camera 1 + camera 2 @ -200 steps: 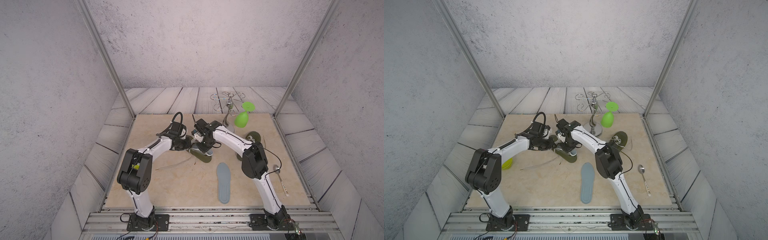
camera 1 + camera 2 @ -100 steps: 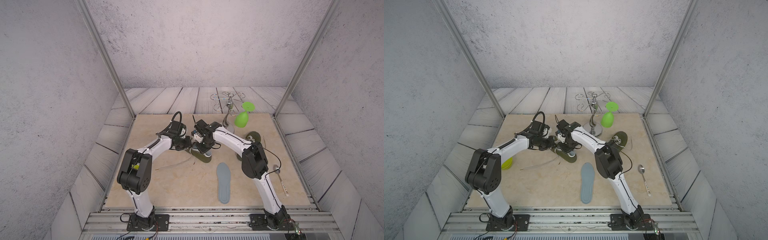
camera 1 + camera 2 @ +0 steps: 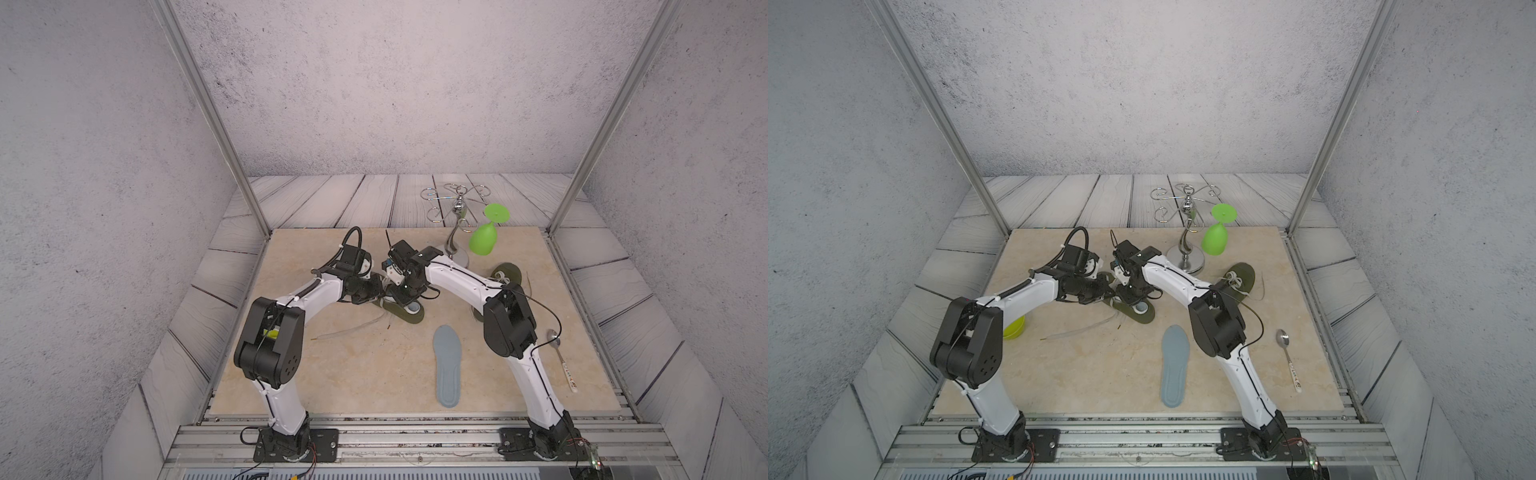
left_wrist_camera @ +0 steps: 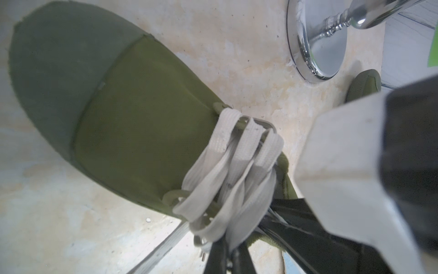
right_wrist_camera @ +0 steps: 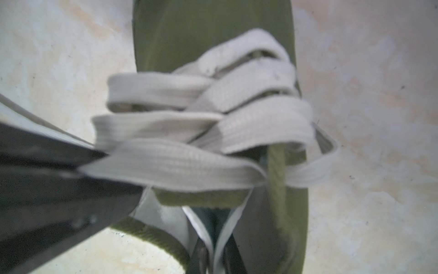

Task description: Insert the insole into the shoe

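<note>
The left gripper [image 4: 228, 246] is pinched tight on the laces [image 4: 237, 151] of the shoe [image 3: 415, 320]; the right gripper [image 5: 214, 251] nips its white lining [image 5: 196, 224]. The insole [image 3: 447, 365] lies flat on the table [image 3: 353, 374], well apart.

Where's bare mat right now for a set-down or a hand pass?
Free: front mat between the left arm and the insole, but mind the yellow bowl by its elbow; back-left corner behind the left arm. Crowded: centre, where both arms hold the shoe; right side, packed with right arm, stand, green glass, second shoe and spoon.
</note>
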Robot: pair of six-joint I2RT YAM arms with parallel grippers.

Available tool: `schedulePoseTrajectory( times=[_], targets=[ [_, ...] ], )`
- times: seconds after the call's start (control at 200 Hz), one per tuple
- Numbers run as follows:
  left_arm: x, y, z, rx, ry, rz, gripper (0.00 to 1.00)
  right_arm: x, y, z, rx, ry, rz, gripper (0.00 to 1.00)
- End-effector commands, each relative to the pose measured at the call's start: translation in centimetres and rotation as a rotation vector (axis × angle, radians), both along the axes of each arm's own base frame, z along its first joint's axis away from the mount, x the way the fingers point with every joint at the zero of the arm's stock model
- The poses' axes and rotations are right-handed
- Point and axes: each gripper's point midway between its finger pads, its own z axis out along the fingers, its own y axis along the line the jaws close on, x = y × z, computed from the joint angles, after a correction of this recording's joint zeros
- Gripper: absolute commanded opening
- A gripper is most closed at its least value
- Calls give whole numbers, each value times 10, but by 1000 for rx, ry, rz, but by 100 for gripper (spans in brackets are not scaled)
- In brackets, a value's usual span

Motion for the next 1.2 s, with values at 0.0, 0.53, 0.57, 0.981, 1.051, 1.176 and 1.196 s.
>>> schedulePoseTrajectory(
  times=[0.0,0.53,0.57,0.981,1.051,1.176,1.196],
  targets=[
    [1,-18,9,-78,0,-69,0,21,17,45,112,-170,50,2],
    [4,-7,11,-90,-17,-127,0,27,26,48,152,-272,261,4],
    [5,-6,12,-90,-21,-128,0,27,26,43,142,-273,272,4],
    [3,-8,6,-102,-13,-144,0,40,42,40,249,-313,259,5],
    [2,-8,4,-108,-10,-146,0,45,46,39,266,-310,236,4],
    [1,-5,3,-141,-9,-143,0,42,40,39,244,-307,234,4],
    [1,-4,3,-150,-13,-144,0,41,38,39,242,-306,231,4]
  ],
)
